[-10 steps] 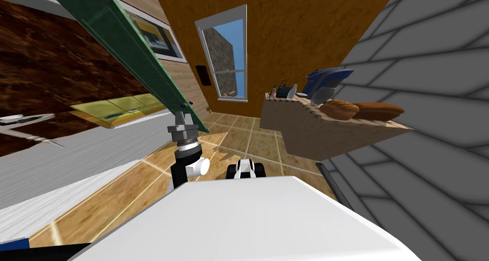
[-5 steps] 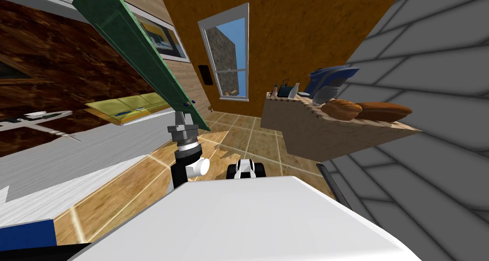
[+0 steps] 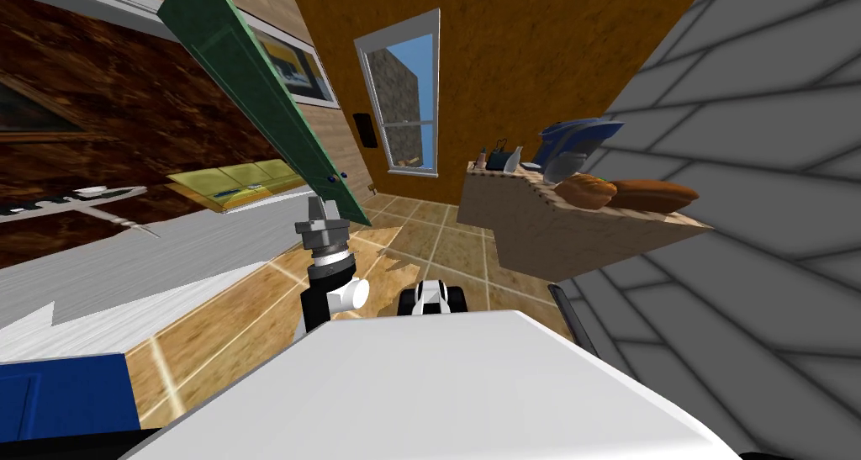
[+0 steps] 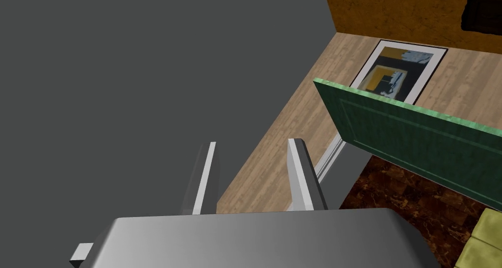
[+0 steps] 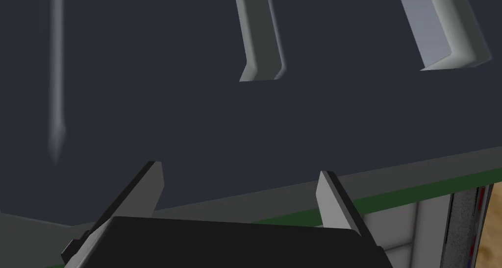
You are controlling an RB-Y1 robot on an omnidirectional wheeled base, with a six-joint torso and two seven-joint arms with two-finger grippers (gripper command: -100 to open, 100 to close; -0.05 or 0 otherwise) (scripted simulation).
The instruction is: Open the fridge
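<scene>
A dark flat front (image 5: 196, 108) with two light grey handle ends (image 5: 260, 59) (image 5: 446, 44) lies close before my right gripper (image 5: 242, 186). It looks like the fridge's front. That gripper is open wide with nothing between its fingers, and the handles are beyond the fingertips, apart from them. My left gripper (image 3: 324, 204) is raised by the lower edge of a green door (image 3: 252, 93). In the left wrist view the left gripper (image 4: 252, 174) is open on nothing, in front of a dark grey surface (image 4: 147, 74).
A counter (image 3: 538, 219) on my right carries two brown loaves (image 3: 593, 190) and a blue appliance (image 3: 576, 140). A grey tiled wall (image 3: 757, 186) runs along the right, with a dark bar (image 3: 573, 320) at its foot. A window (image 3: 399, 102) is ahead. A blue object (image 3: 63, 392) sits low left.
My head view has swung: the green door and window slid right, the counter slid left, and more of the blue object shows. My left arm keeps its place in the picture.
</scene>
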